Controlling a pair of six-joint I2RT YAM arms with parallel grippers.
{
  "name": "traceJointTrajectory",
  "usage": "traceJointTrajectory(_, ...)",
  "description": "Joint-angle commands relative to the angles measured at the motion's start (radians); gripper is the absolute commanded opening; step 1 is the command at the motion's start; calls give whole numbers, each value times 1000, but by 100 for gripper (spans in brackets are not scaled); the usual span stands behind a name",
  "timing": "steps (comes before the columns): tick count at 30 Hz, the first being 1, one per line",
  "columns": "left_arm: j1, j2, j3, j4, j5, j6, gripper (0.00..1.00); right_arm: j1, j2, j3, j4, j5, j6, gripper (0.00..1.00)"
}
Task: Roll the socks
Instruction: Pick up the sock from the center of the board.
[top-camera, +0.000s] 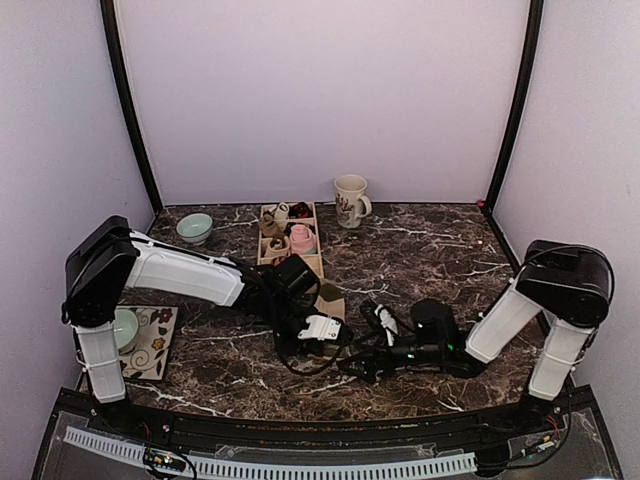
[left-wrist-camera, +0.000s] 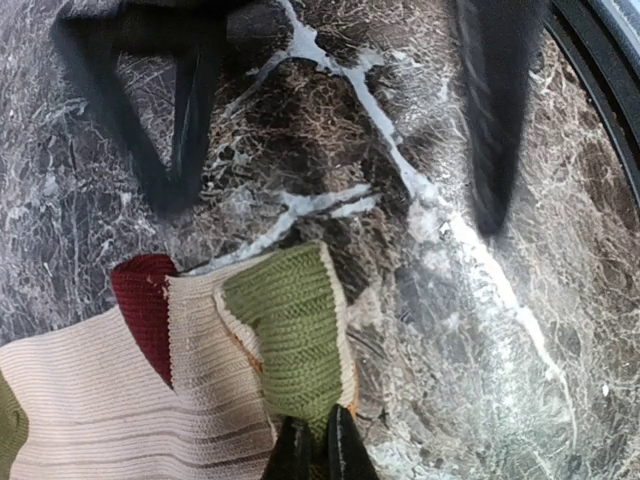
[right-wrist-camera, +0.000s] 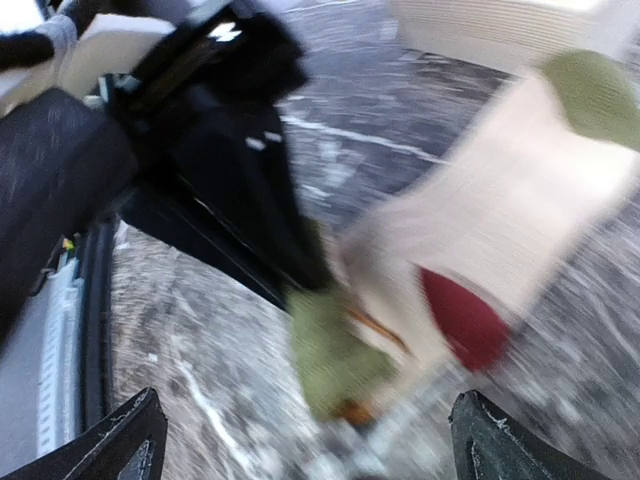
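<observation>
The table (top-camera: 430, 250) is a dark brown, marble-patterned slab veined in white, closed in by pale walls on 3 sides. Near its far edge stand a cream mug (top-camera: 350, 200) with a dark print and, further left, 1 pale teal bowl (top-camera: 194, 228). Between them sits a wooden divided tray (top-camera: 312, 263) with small bundles in its compartments. At the left edge lies a floral-patterned mat (top-camera: 158, 345) carrying another pale bowl (top-camera: 125, 328). Near the front middle a beige sock (left-wrist-camera: 100, 410) with green and maroon patches lies on the marble.
</observation>
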Motion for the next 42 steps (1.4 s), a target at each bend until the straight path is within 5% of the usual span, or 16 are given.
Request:
traceJointTrajectory(1, 24, 112, 1, -229, 21, -31, 0, 38, -139, -163, -112, 315, 105, 99)
traceJointTrajectory(6, 59, 189, 99, -361, 94, -37, 0, 135, -560, -156, -370, 796, 29, 99)
traceJointTrajectory(10, 74, 243, 154, -425, 131, -28, 0, 123, -777, -211, -378, 987, 197, 100)
traceJointTrajectory(13, 82, 287, 204, -501, 186, -23, 0, 108, -861, -290, -244, 845, 6, 100)
traceJointTrajectory(19, 87, 405, 317, -652, 273, 2, 0, 168, -784, -158, -495, 666, -363, 100)
traceJointTrajectory(25, 104, 509, 432, -773, 330, 12, 0, 261, -638, -101, -465, 575, -723, 83)
traceJointTrajectory(32, 107, 535, 429, -824, 351, 53, 0, 289, -378, 102, -539, 398, -846, 61)
traceJointTrajectory(42, 115, 545, 437, -793, 319, 29, 0, 296, -170, 233, -552, 219, -873, 48)
